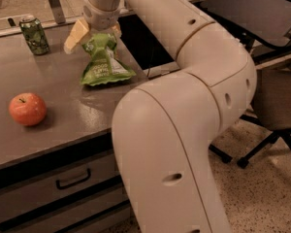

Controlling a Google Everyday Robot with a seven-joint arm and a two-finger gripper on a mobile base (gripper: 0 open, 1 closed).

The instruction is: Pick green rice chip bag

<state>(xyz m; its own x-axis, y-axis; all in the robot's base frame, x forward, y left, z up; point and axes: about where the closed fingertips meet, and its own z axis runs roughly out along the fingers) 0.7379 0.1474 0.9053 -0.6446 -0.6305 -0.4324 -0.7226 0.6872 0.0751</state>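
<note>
The green rice chip bag (105, 64) lies on the grey table (63, 96) near its right edge, with its far end raised. My gripper (93, 41) hangs over that far end, open. One tan finger (74, 34) is to the left of the bag's top and the other (116, 30) is to its right, so the jaws straddle the top of the bag. The bag's upper tip sits between them. My large white arm (184, 110) fills the right side of the view.
A dark green patterned drink can (35, 34) stands at the table's back left. A red apple (27, 108) lies at the front left. Drawers (72, 178) sit under the tabletop. A dark opening (145, 42) lies just right of the table. An office chair (271, 81) stands at the right.
</note>
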